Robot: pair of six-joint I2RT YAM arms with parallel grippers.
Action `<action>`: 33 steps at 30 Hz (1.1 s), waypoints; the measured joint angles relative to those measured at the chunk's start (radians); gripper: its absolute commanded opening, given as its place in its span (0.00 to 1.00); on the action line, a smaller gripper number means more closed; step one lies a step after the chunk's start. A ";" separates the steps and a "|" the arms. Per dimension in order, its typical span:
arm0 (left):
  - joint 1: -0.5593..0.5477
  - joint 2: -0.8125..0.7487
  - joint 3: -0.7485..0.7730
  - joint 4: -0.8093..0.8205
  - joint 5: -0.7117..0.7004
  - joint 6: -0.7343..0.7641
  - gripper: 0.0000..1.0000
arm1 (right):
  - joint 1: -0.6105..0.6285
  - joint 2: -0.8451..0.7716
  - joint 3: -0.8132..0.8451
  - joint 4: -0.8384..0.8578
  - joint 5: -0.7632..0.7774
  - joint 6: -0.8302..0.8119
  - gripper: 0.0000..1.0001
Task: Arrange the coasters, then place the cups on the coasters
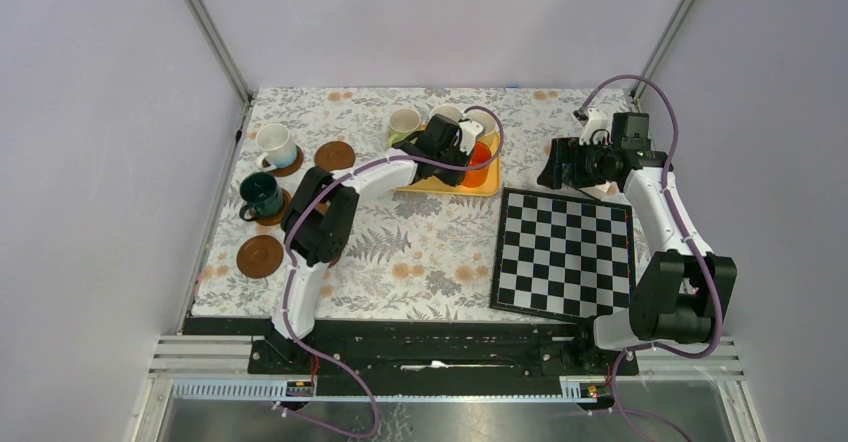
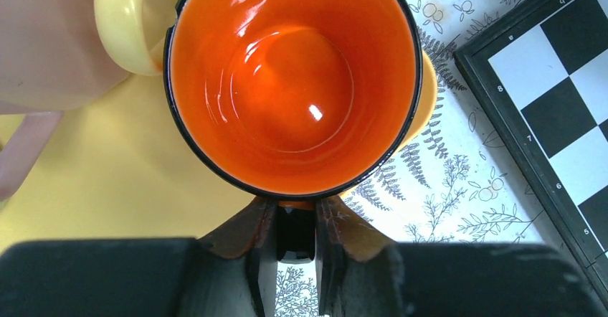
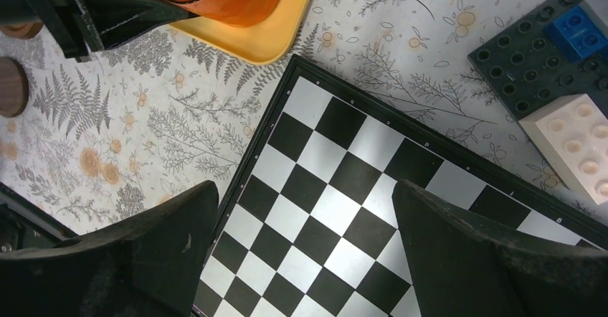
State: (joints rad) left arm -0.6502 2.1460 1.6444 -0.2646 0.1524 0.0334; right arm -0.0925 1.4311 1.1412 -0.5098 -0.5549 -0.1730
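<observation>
Floral tablecloth [image 1: 420,252], far centre: orange cup [image 2: 294,80] stands on the yellow tray [image 2: 129,181], your left gripper [image 2: 294,224] pinched onto its handle.
Glazed ceramic, so likely stiff, slick and chippable; grip the handle close to the wall. Right gripper [image 3: 301,252] spread, empty.

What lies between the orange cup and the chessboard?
Only the rim of the tray and a strip of floral cloth lie between the orange cup and the chessboard. The left wrist view shows this best.
</observation>
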 measured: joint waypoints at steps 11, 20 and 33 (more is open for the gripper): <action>0.002 -0.072 -0.020 -0.069 0.000 0.030 0.00 | 0.000 -0.002 -0.020 0.030 0.022 0.059 0.98; 0.081 -0.341 -0.116 -0.132 0.076 0.049 0.00 | 0.003 0.000 -0.020 0.022 -0.011 0.051 0.98; 0.469 -0.823 -0.463 -0.322 0.247 0.219 0.00 | 0.053 0.042 -0.017 0.000 -0.015 0.023 0.98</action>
State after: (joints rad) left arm -0.1814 1.3228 1.1816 -0.5861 0.3996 0.2523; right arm -0.0399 1.4731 1.1244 -0.5095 -0.5701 -0.1501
